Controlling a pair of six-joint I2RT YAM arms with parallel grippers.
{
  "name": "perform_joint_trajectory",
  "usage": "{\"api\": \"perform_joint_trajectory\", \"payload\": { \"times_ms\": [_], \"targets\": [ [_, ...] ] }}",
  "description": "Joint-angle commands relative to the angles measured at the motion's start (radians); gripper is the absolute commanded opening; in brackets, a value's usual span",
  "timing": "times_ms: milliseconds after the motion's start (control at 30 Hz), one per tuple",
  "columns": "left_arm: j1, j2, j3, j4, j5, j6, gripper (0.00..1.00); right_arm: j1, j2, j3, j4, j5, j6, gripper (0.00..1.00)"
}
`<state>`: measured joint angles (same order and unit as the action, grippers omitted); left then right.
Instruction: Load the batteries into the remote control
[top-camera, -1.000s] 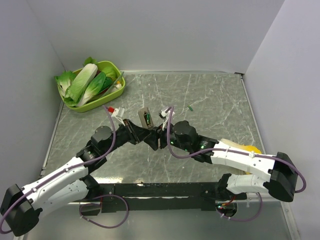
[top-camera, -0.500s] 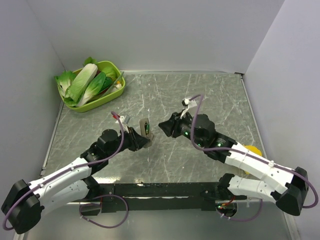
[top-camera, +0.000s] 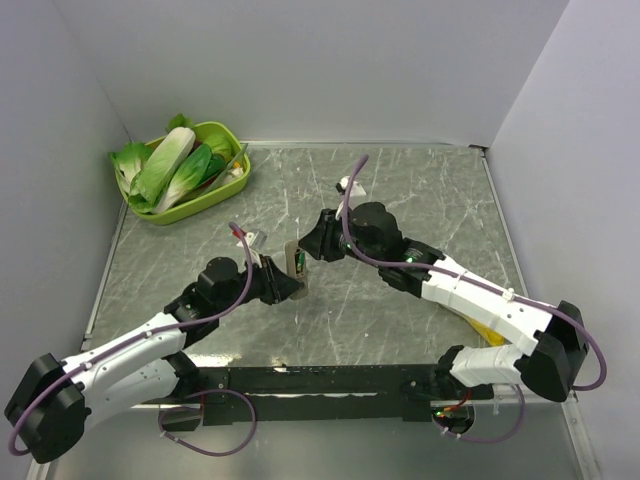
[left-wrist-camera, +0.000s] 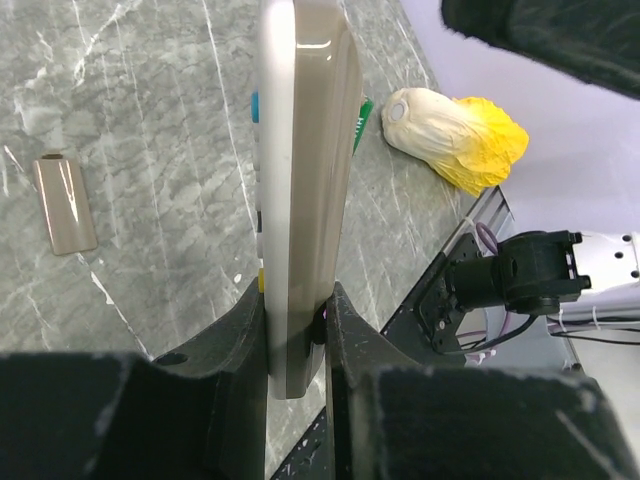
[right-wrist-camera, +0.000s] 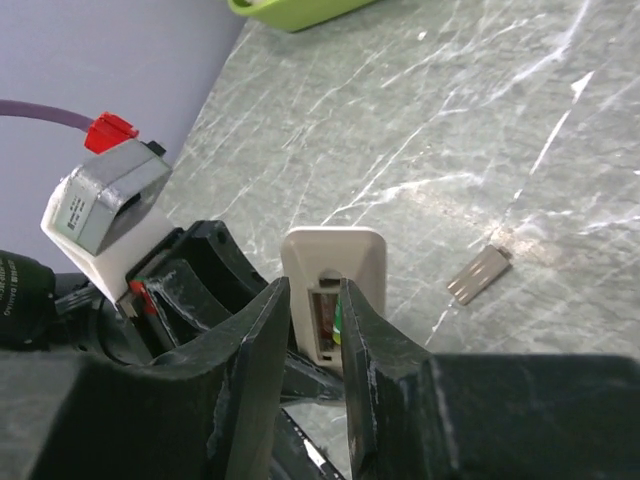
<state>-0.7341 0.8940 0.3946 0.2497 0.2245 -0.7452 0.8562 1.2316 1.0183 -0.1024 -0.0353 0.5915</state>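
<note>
left gripper (left-wrist-camera: 297, 335) clamped on remote control (left-wrist-camera: 300, 170), holding it upright on edge over mid table (top-camera: 430, 190); its back is open, green battery (right-wrist-camera: 337, 318) showing inside; right gripper (right-wrist-camera: 316, 300) just beside that opening, fingers narrowly apart; battery cover (left-wrist-camera: 65, 203) flat on table

A robot lab test cell: plain pale walls (top-camera: 300, 70) close around a marble-patterned table (top-camera: 420, 190) with a black mounting rail (top-camera: 320, 380).

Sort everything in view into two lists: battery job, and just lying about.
Job: remote control in the left gripper; green battery at its open compartment; loose battery cover; right gripper.
Lying about: green tray of leafy vegetables; yellow-and-white cabbage.
</note>
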Motion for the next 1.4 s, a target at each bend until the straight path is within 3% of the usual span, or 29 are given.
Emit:
{"api": "perform_joint_trajectory", "payload": {
  "times_ms": [0,700,933,1367],
  "targets": [
    [0.001,0.002,0.056,0.071,0.032,0.009,0.01,-0.011,0.017,0.052,-0.037,-0.046,0.025,0.33],
    [0.001,0.025,0.085,0.062,0.044,0.009,0.01,-0.014,0.055,0.071,-0.074,-0.037,0.01,0.33],
    [0.001,0.022,0.092,0.045,0.039,0.004,0.01,-0.014,0.032,0.06,-0.04,-0.038,-0.053,0.02],
    [0.001,0.028,0.136,0.002,0.036,-0.019,0.01,0.024,-0.038,-0.122,0.268,-0.028,-0.289,0.0]
  ]
}}
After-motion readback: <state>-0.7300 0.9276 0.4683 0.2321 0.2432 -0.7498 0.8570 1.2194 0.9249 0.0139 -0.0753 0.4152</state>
